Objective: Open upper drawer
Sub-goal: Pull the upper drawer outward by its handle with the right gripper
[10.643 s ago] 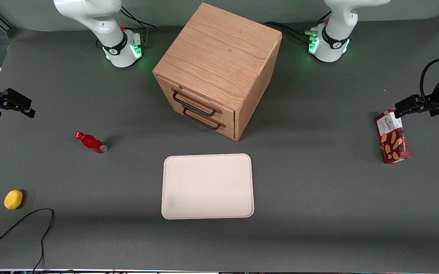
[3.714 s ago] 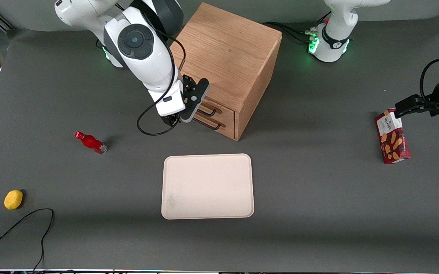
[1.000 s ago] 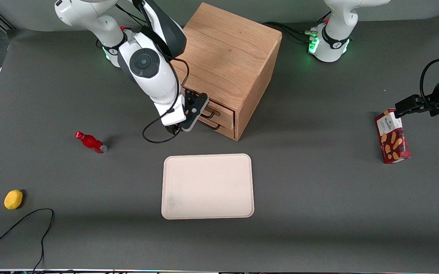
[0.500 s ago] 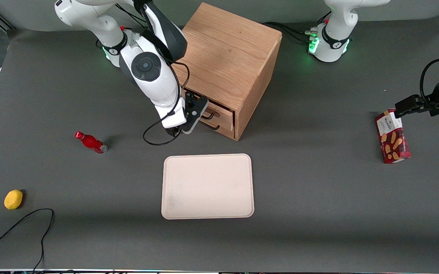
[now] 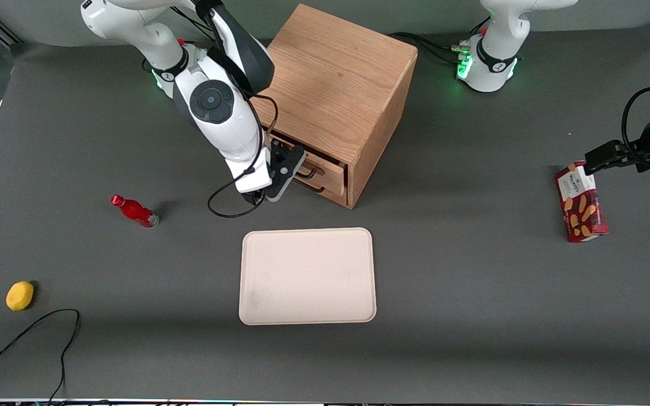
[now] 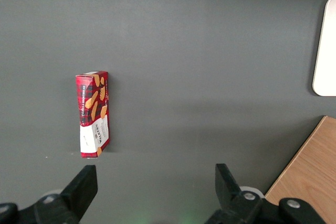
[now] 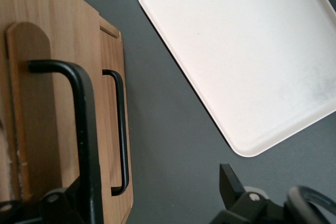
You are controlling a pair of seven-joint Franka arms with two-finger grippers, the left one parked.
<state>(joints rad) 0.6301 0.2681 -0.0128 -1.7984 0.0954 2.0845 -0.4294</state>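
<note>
Front view: oak cabinet [image 5: 336,79] on the grey surface [image 5: 471,316], drawer fronts turned toward the working arm's end and partly toward the camera. Upper drawer [image 5: 329,168] just under the cabinet top, with the bottom drawer [image 5: 333,190] directly below it. Hard to tell whether the upper drawer sits flush or a little way out.

End effector [image 5: 292,168] right in front of the upper drawer, at the height of its handle, the white arm slanting down to it from above.

Right wrist view: end effector [image 7: 152,182] spread wide, nothing clamped. Black bar handle [image 7: 86,129] of the upper drawer between the two fingers, tight against one finger [image 7: 65,200] and seemingly touching it; other finger [image 7: 229,184] well apart from the bar. Thinner-looking black handle [image 7: 122,129] of the bottom drawer beside it, untouched.

Elsewhere on the surface: pale tray [image 5: 308,276] nearer the camera than the cabinet; small red bottle [image 5: 134,210] lying on its side toward the working arm's end; yellow rounded object [image 5: 20,295] nearer the camera than the bottle, next to a loop of black cable [image 5: 68,338]; red biscuit box [image 5: 580,202] toward the parked arm's end.
</note>
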